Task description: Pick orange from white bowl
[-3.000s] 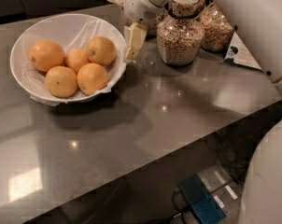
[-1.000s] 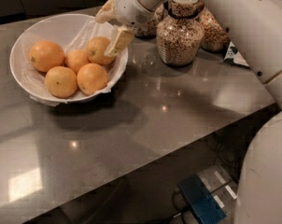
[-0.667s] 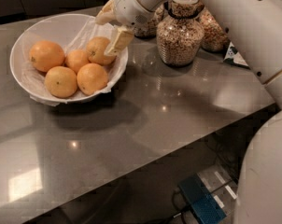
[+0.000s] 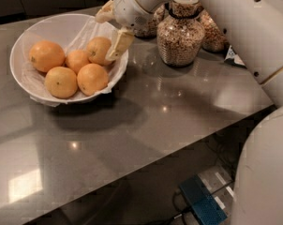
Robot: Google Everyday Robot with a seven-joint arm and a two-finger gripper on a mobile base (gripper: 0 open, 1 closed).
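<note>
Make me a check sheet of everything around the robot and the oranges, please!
Surface: glossy grey table with light reflections.
Job's things: white bowl lined with crinkly film, holding five oranges; the back-right orange is nearest the tool.
Clutter: glass jars with brownish filling stand behind, to the right of the bowl.
Grippers: tool over the bowl's right rim, fingers apart, one finger beside the back-right orange, holding nothing.
Cables: a dark cable by a blue box on the floor.
Surroundings: the robot's white body at the right.
</note>
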